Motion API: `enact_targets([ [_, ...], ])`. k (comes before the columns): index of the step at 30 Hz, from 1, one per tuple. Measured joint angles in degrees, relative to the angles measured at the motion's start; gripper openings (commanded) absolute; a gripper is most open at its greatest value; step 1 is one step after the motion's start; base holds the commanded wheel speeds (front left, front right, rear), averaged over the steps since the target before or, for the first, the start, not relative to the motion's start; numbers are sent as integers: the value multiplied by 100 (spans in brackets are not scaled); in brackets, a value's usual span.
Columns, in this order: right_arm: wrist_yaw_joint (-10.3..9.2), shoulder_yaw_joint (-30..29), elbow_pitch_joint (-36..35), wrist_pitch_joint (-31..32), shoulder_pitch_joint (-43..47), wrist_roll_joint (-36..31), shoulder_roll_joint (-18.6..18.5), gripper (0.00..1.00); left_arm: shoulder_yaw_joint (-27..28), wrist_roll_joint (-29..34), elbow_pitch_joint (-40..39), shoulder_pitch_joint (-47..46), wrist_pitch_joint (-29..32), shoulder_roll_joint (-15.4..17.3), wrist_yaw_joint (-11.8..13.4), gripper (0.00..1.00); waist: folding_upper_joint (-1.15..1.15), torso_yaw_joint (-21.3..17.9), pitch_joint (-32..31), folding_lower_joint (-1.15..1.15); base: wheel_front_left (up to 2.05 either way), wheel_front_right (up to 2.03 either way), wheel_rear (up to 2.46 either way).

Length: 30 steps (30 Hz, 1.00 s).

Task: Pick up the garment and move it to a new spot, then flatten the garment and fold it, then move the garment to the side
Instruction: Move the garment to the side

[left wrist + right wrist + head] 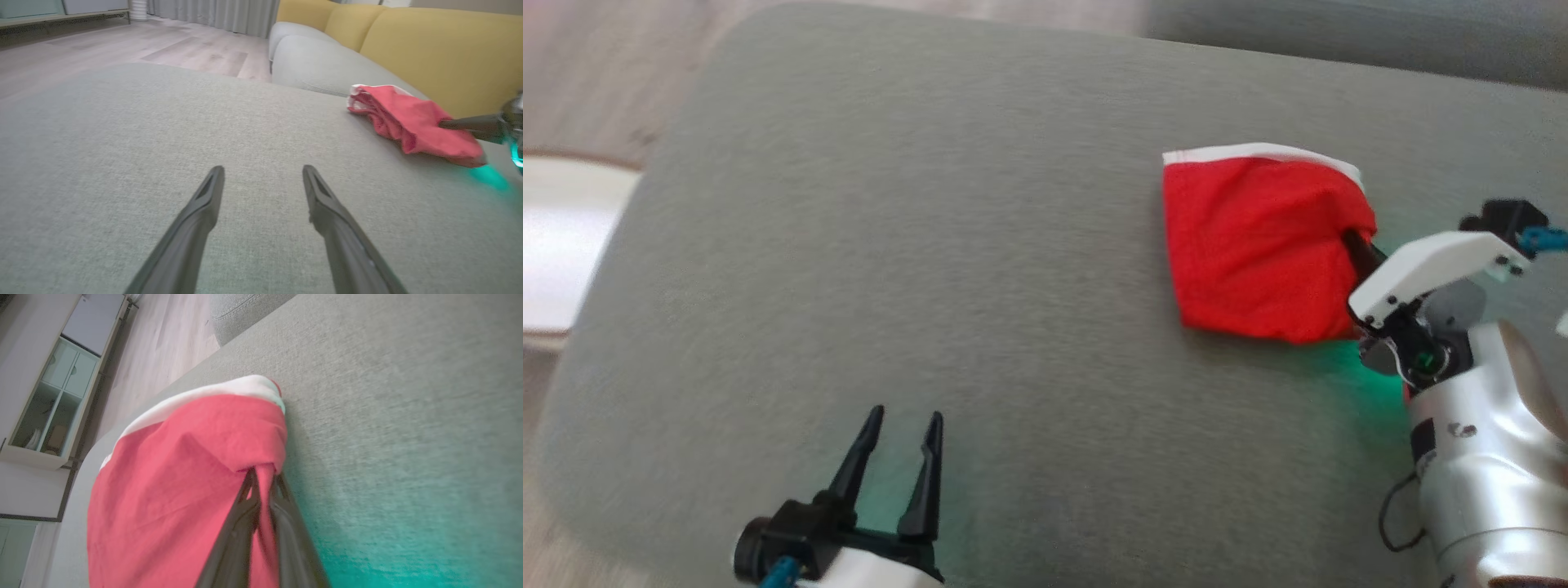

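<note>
My right tool (pixel 263 478) pinches a fold of the red garment (pixel 1250 253) on the grey cushion (pixel 931 245). My left tool (pixel 905 418) is spread wide, holding nothing.

Broad grey seat (pixel 890 286) with rounded corners. Beyond it a second grey cushion (pixel 310 61), against a yellow backrest (pixel 441 45). Pale wood floor (pixel 163 45) around, reaching grey curtains (pixel 229 14) at the far wall. Pale cabinet (pixel 53 400) with glass doors by a white wall, contents too blurred to tell. White rounded thing (pixel 564 245) just left of the seat, cut off at the view's edge
</note>
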Motion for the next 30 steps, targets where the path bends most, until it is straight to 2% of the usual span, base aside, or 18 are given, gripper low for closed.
enact_targets([
  [4,0,421,-394,33,-1,-7,-120,0,97,4,-44,-21,0,0,0,100,0,-484,11,0,0,0,0],
  [10,0,478,-1201,436,-69,3,-821,0,73,68,-124,-218,0,7,0,100,0,-1321,60,0,0,0,0],
  [16,0,132,-1835,1144,-152,-235,-1333,0,-56,68,-191,-360,0,51,0,100,0,-1933,235,0,0,0,0],
  [22,0,-602,-2004,1729,-129,-840,-1708,0,-47,68,-203,-360,0,224,0,100,0,-2044,467,0,0,0,0],
  [23,0,-683,-1995,1764,-109,-1053,-1767,12,-35,68,-204,-360,0,238,0,100,0,-2031,479,0,0,0,0],
  [24,0,-726,-1971,1774,-88,-1310,-1835,31,-25,68,-203,-360,0,250,0,100,0,-2018,485,0,0,0,0],
  [25,0,-776,-1953,1751,-60,-1591,-1880,100,-12,67,-204,-360,0,260,0,100,0,-2007,493,0,0,0,0],
  [27,0,-932,-1893,1583,4,-2156,-1908,100,5,67,-201,-361,0,274,0,100,0,-1979,505,0,0,0,0],
  [30,0,-806,-1956,1174,152,-2961,-1961,100,18,60,-203,-365,0,270,0,100,0,-1930,485,0,0,0,0],
])
